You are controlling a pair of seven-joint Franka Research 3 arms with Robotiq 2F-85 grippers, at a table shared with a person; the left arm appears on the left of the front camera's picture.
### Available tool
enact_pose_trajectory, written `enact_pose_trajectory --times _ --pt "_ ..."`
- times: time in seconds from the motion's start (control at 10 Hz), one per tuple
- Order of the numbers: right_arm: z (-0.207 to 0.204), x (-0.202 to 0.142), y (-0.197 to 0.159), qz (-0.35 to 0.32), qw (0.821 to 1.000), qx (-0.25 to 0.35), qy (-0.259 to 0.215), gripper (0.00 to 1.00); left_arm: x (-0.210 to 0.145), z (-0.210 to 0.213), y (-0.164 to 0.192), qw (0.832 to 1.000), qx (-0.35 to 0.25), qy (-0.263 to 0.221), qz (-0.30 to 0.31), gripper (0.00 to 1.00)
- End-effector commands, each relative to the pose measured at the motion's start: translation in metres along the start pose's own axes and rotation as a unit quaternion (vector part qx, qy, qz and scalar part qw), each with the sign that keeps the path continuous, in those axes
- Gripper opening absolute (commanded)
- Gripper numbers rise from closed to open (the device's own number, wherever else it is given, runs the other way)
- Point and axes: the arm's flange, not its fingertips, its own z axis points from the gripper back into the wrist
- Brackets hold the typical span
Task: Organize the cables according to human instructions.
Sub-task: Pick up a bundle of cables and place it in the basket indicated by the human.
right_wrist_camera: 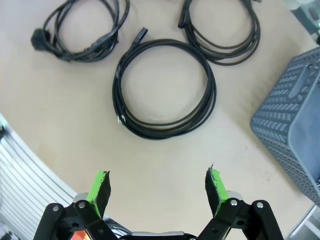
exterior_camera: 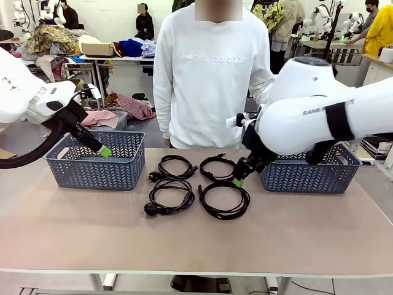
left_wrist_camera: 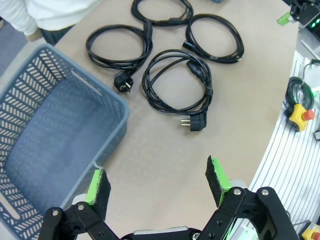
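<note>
Four black coiled cables lie in a square at the table's middle: back left point(exterior_camera: 175, 178), back right point(exterior_camera: 216, 179), front left point(exterior_camera: 172, 211) with a chunky plug, front right point(exterior_camera: 224, 216). My right gripper point(exterior_camera: 239, 180) hangs open well above the table by the right-hand coils, beside the right basket. In the right wrist view the open fingers point(right_wrist_camera: 159, 175) frame bare table, with the front right coil point(right_wrist_camera: 210, 95) ahead. My left gripper point(exterior_camera: 104, 150) is open high above the table by the left basket's front side. In the left wrist view it point(left_wrist_camera: 157, 172) sits over the table beside that basket, short of the plugged coil point(left_wrist_camera: 197, 70).
Two blue-grey lattice baskets stand on the table, one at the left point(exterior_camera: 92, 169) and one at the right point(exterior_camera: 307, 178); the left one point(left_wrist_camera: 35, 150) looks empty. A person in a white sweatshirt point(exterior_camera: 209, 80) stands at the far edge. The table's front half is bare.
</note>
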Motion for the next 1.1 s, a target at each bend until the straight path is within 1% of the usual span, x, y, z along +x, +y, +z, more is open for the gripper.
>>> enact_pose_trajectory --times 0.0,0.1,0.2,0.4,0.7,1.0 --pt "-0.022 0.024 0.011 -0.064 0.998 -0.017 0.003 1.0 -0.002 0.0 0.003 1.0 -0.01 -0.009 -0.007 1.0" --pt "-0.033 0.028 0.014 -0.08 0.996 -0.019 0.017 1.0 -0.002 0.0 0.003 1.0 -0.01 -0.009 -0.007 1.0" --pt "-0.044 0.034 0.019 -0.09 0.995 -0.034 0.029 1.0 -0.002 0.0 0.003 1.0 -0.01 -0.009 -0.007 1.0" --pt "-0.069 0.046 0.029 -0.096 0.993 -0.05 0.052 1.0 -0.002 0.0 0.003 1.0 -0.01 -0.009 -0.007 1.0" --pt "-0.092 0.06 0.04 -0.098 0.991 -0.058 0.067 1.0 -0.002 0.0 0.003 1.0 -0.01 -0.009 -0.007 1.0" --pt "-0.108 0.071 0.047 -0.104 0.99 -0.061 0.068 1.0 -0.002 0.0 0.003 1.0 -0.01 -0.009 -0.007 1.0"
